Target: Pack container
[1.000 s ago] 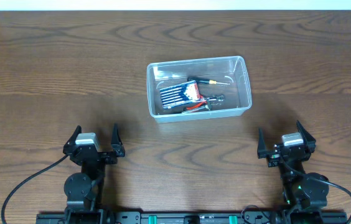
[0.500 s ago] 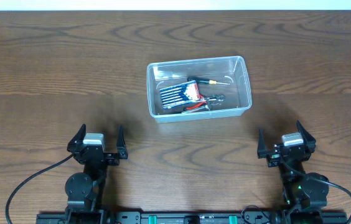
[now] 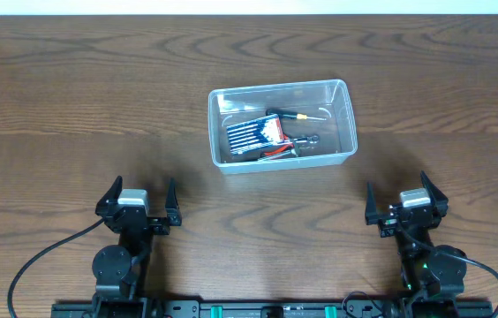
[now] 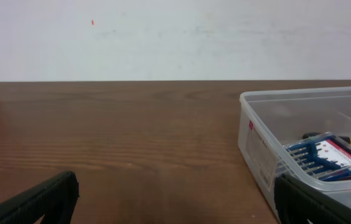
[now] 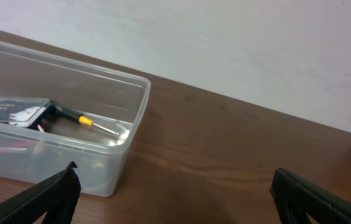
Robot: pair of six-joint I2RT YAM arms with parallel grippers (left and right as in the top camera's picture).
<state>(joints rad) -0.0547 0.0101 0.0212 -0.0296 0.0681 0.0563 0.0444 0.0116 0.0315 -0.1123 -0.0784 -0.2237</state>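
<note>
Our left gripper (image 3: 143, 187) has its two black fingers (image 4: 38, 202) spread wide with nothing between them, hovering by the near edge of the dark brown wooden tabletop (image 3: 72, 106), toward the near left corner. Our right gripper (image 3: 397, 184) is spread just as wide and empty, toward the near right corner.

Well beyond both, about midway across the table and nearer its far edge, stands the clear rectangular plastic container (image 3: 280, 87). In it lie a flat blue drill-bit case with a white-and-red label (image 3: 256, 132), a slim screwdriver with a black handle and yellow collar (image 3: 300, 116), and a red-handled tool (image 3: 274, 153) mostly hidden under the case.

We cannot read the case label's print. A small sticker with a red mark (image 4: 250, 127) sits on the container's end wall, and its text is too fine to read.

Compared with a second ago, the left gripper sits slightly further right. Nothing has changed since half a second ago.
</note>
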